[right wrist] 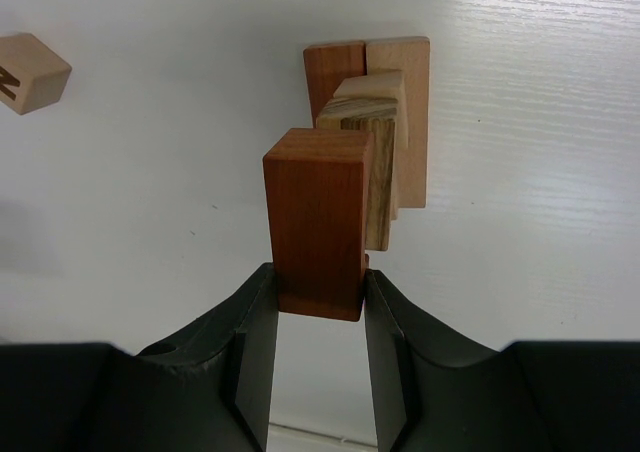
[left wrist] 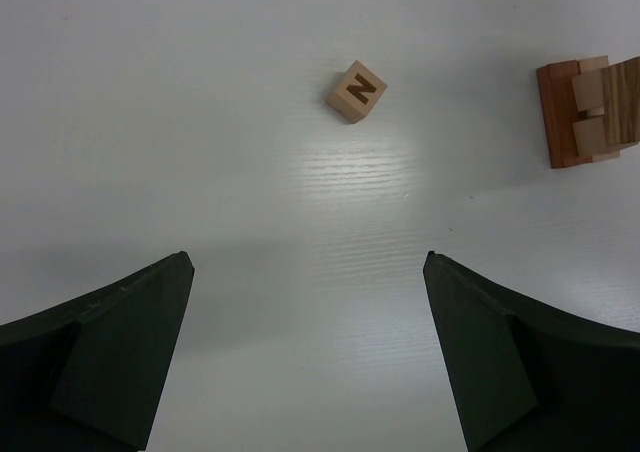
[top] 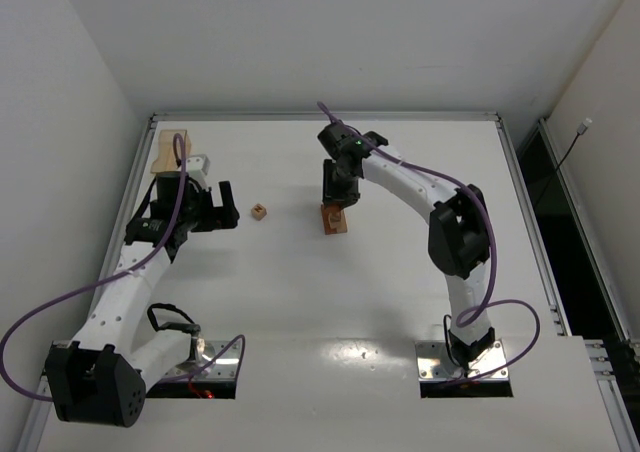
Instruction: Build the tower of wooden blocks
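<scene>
The wood block tower [top: 335, 222] stands mid-table: a reddish-brown bar and a tan bar lie side by side as its base [right wrist: 412, 62], with tan and striped blocks [right wrist: 377, 122] stacked on them. My right gripper [right wrist: 317, 284] is shut on a reddish-brown bar [right wrist: 318, 217] and holds it right over the stack; I cannot tell if it touches. In the top view the right gripper [top: 338, 200] covers the tower's top. A loose tan cube marked N [top: 259, 211] lies left of the tower. My left gripper [top: 228, 208] is open and empty, left of the cube [left wrist: 356, 90].
A larger amber box [top: 170, 152] sits at the far left, behind the left arm. The table's raised rim [top: 330, 116] runs along the back. The tower also shows at the right edge of the left wrist view [left wrist: 588, 112].
</scene>
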